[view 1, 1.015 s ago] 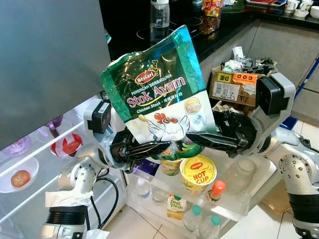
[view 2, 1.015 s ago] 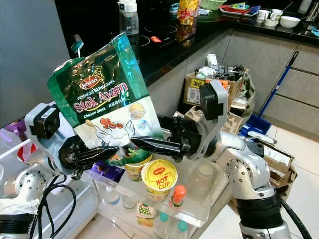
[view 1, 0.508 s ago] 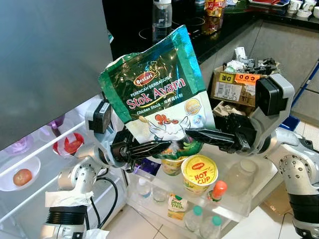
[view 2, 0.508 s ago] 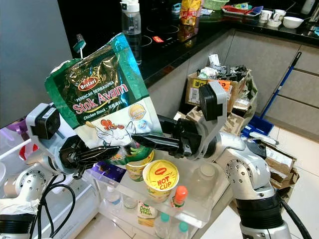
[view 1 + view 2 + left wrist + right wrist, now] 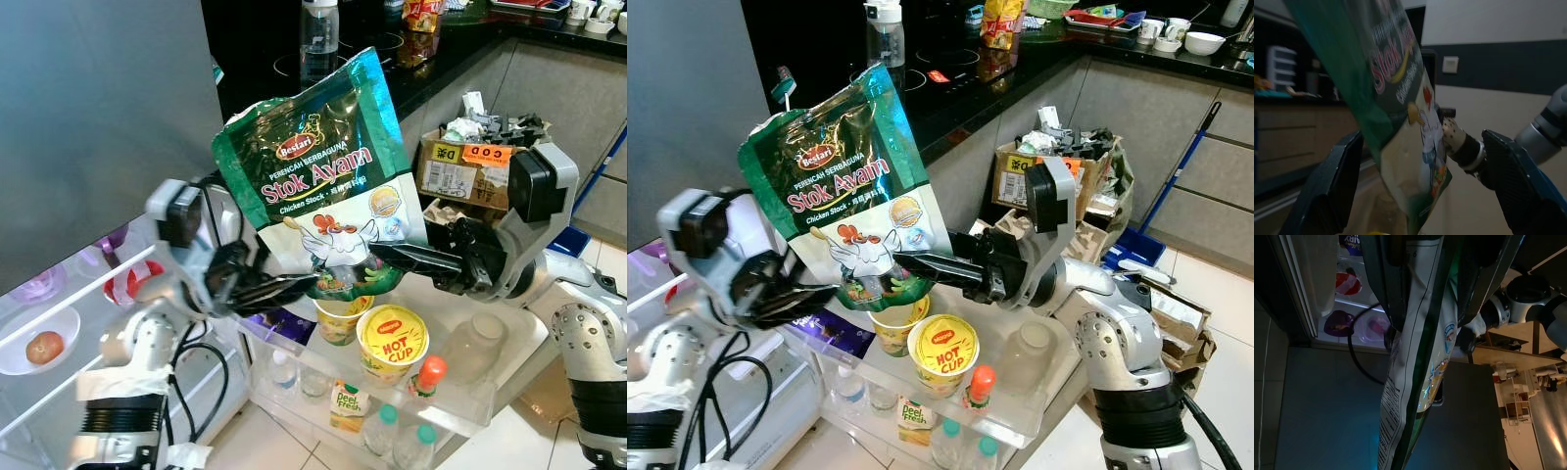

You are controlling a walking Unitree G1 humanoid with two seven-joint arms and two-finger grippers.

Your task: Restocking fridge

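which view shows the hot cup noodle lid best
The left eye view: the hot cup noodles face up, yellow lid fully readable. The right eye view shows them equally whole. In the wrist views I cannot make them out.

left claw (image 5: pixel 284 289) drawn back, released stock pouch (image 5: pixel 323 186)

Your right gripper (image 5: pixel 1442 279) is clamped on the stock pouch (image 5: pixel 1415 377), one dark finger on each face, and you see the pouch edge-on, running from about 12 o'clock down to 6 o'clock (white printed back on one side, green front on the other). Behind it, toward 10 o'clock, fridge shelves (image 5: pixel 1303 289) hold a red bowl (image 5: pixel 1347 283) and purple bowls (image 5: pixel 1339 324). A black cable (image 5: pixel 1359 364) loops past. The left arm (image 5: pixel 1528 296) sits near 2 o'clock.
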